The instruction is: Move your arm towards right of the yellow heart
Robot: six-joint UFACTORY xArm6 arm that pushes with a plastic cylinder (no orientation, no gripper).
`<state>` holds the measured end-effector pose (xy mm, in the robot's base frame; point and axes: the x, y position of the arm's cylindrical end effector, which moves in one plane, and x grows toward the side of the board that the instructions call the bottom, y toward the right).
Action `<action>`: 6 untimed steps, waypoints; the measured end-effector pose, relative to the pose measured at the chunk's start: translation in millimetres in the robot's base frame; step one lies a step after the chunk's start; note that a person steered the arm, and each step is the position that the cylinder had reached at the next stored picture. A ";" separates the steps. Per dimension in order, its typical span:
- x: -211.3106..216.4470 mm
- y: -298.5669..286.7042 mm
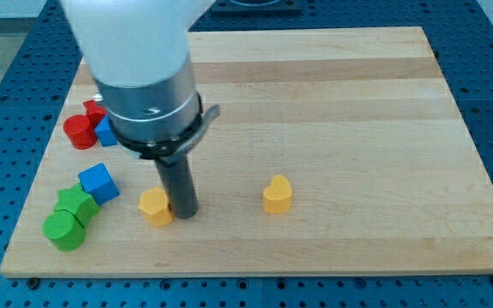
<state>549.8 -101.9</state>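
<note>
The yellow heart (276, 193) sits on the wooden board (332, 103) right of the middle, near the view's bottom. My tip (184, 212) is well to the heart's left, touching the right side of a yellow block (155, 206), whose shape looks roughly hexagonal. The arm's white and grey body fills the view's upper left and hides part of the board behind it.
At the view's left are a blue cube (98, 183), two green blocks (76, 204) (63, 230), a red cylinder (80, 132), another red block (95, 109) and a blue block (106, 131) partly hidden by the arm. The board's bottom edge lies close below.
</note>
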 end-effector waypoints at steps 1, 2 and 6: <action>0.0 -21.7; 0.0 -42.5; 40.9 183.6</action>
